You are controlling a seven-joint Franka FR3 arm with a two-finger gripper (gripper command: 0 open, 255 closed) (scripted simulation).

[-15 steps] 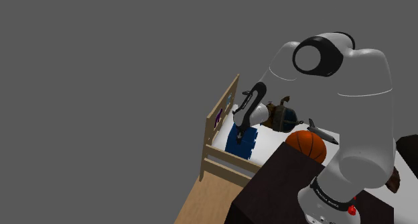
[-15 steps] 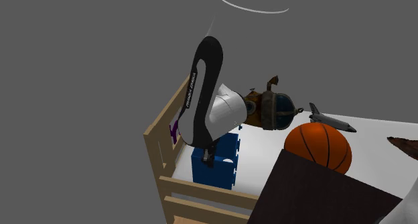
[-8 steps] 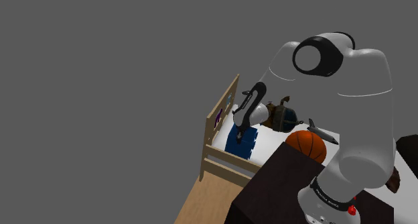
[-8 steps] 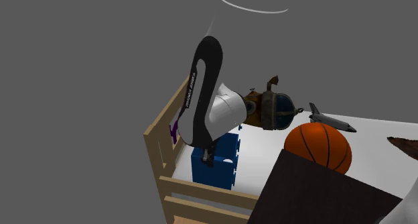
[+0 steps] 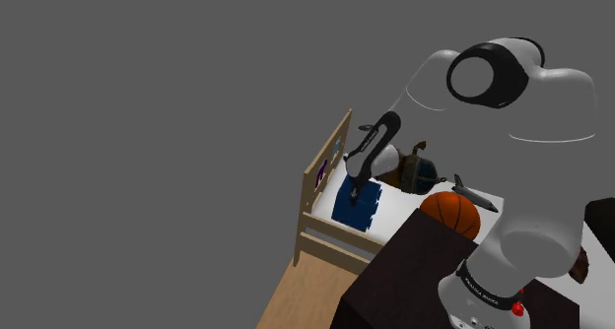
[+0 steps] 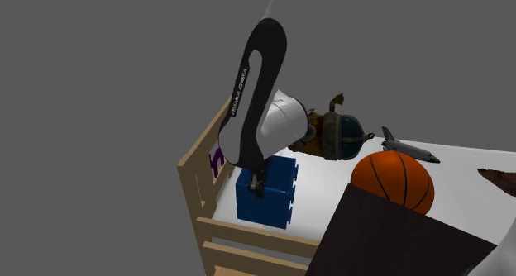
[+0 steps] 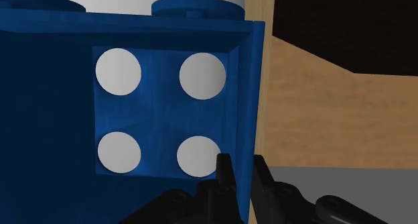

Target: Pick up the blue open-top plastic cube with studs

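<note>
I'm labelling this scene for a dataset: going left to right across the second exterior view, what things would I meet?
wooden bed rail → blue studded cube → brown helmet-like object → basketball

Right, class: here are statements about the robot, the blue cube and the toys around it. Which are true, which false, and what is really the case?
1. The gripper clasps one wall of the blue cube. True.
2. The basketball sits inside the cube. False: it sits outside, well apart from the cube.
3. Four white circles show on the cube's inner floor. True.
4. The toy shuttle lies between the cube and the wooden frame. False: it lies beyond the basketball, away from the cube.
</note>
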